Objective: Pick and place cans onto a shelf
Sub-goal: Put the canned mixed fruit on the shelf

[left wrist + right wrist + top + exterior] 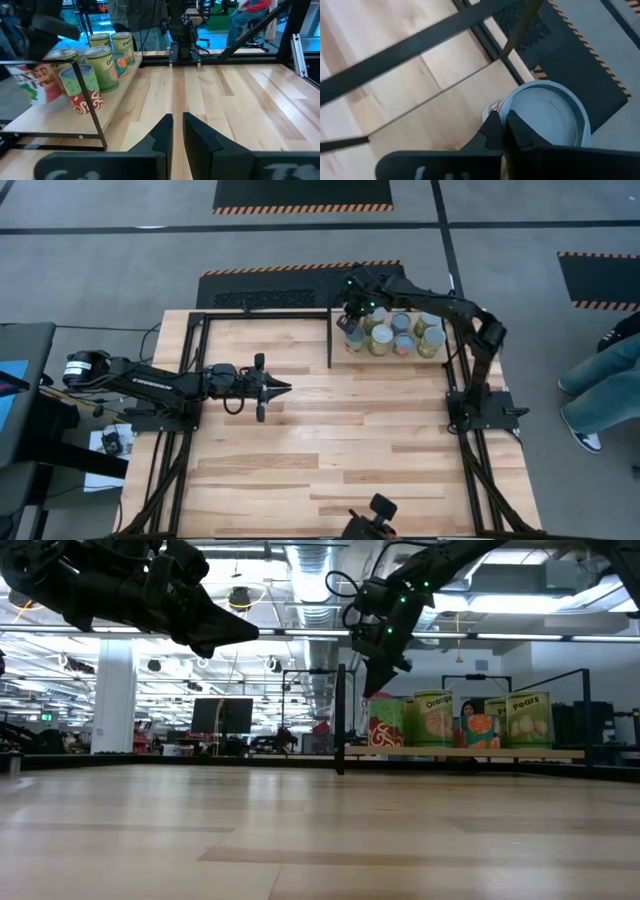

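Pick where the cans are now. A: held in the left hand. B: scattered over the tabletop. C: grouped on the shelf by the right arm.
C: all the cans but one stand clustered on the shelf, the right hand above one end.

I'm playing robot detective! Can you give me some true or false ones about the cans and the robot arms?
1. All the cans but one stand on the shelf. True.
2. The left tool is holding a can. False: it holds nothing and hangs over the bare tabletop.
3. The right tool is up at the shelf, by the cans. True.
4. One can has fallen on its side. False: one is tilted in the right tool, the others that show stand upright.
5. A can labelled Pears is on the shelf. True.
6. The cans sit in the middle of the table. False: they are at its far right corner.
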